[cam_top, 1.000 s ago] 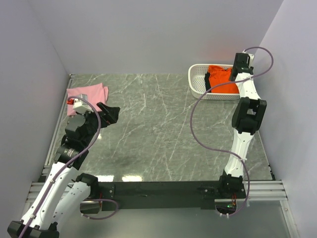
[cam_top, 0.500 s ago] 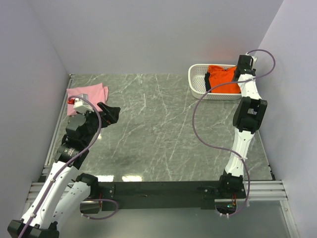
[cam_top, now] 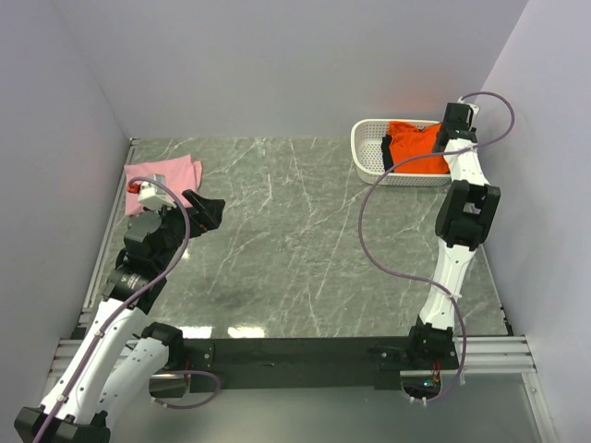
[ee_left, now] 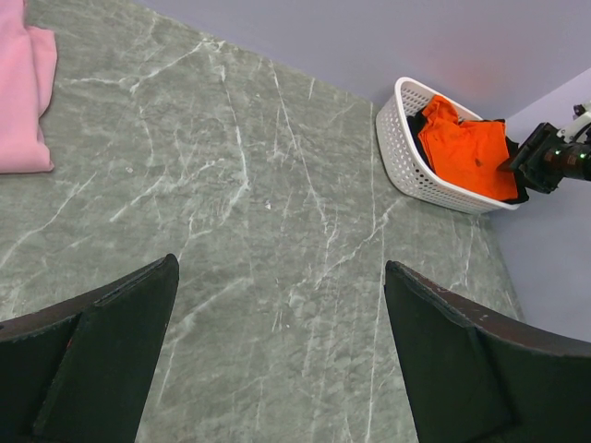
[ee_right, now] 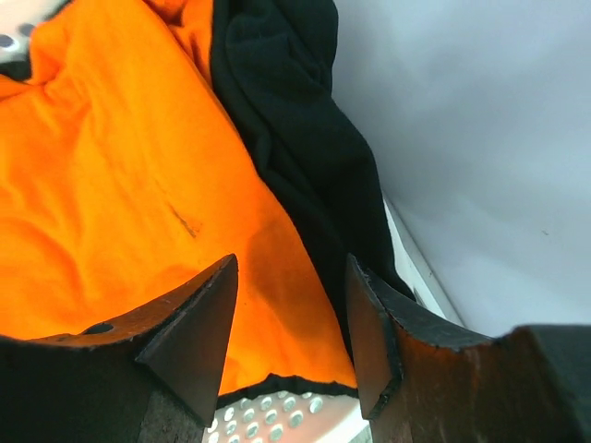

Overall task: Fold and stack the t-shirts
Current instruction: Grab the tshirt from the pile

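The bright orange t-shirt lies crumpled in the white slotted basket at the back right, on top of the black t-shirt. Both show in the left wrist view and close up in the right wrist view: orange, black. The pale pink t-shirt lies folded at the back left and shows in the left wrist view. My right gripper is open, just above the orange shirt's edge in the basket. My left gripper is open and empty above the bare table.
The grey marble table is walled in by pale panels on the left, back and right. The basket stands against the right back corner. A black rail runs along the near edge.
My right gripper has shifted slightly right and down over the basket. My left arm has barely moved.
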You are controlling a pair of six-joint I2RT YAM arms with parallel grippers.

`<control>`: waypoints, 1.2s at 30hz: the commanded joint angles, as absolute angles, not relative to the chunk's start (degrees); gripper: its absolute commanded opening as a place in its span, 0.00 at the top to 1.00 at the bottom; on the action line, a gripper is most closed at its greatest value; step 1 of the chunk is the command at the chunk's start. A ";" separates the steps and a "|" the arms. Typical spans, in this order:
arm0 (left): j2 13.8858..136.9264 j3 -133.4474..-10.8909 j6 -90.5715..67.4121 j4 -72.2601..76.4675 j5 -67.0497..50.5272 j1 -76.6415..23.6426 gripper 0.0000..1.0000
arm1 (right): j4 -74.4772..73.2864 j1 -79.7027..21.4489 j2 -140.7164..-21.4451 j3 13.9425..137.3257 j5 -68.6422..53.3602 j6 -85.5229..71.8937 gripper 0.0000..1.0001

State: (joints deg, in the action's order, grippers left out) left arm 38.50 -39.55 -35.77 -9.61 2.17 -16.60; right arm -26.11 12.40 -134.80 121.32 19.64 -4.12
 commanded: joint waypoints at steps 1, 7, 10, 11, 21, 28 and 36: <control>38.23 -39.73 -36.12 -7.29 1.06 -16.79 0.01 | -23.90 12.66 -129.90 121.46 19.34 -3.78 0.43; 37.97 -39.64 -36.21 -7.29 0.97 -16.79 0.01 | -25.75 12.66 -132.44 123.66 19.60 -3.34 0.43; 37.88 -39.81 -36.21 -7.56 0.97 -16.79 0.01 | -26.45 12.66 -133.85 124.19 19.86 -3.25 0.44; 37.79 -39.81 -36.12 -7.56 0.97 -16.79 0.01 | -26.54 12.66 -134.21 124.28 19.69 -3.34 0.44; 37.70 -39.73 -36.21 -7.56 1.06 -16.79 0.01 | -26.89 12.66 -135.09 124.01 19.34 -3.34 0.51; 37.62 -39.64 -36.30 -7.38 1.14 -16.79 0.01 | -26.89 12.66 -135.26 123.66 18.11 -3.78 0.63; 37.79 -39.82 -36.21 -7.65 1.14 -16.79 0.01 | -26.20 12.13 -131.93 122.09 16.70 -5.10 1.00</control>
State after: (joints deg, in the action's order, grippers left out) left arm 38.35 -39.55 -35.81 -9.50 2.15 -16.60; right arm -27.24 12.40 -135.26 121.82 17.26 -4.21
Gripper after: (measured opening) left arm 0.994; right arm 0.017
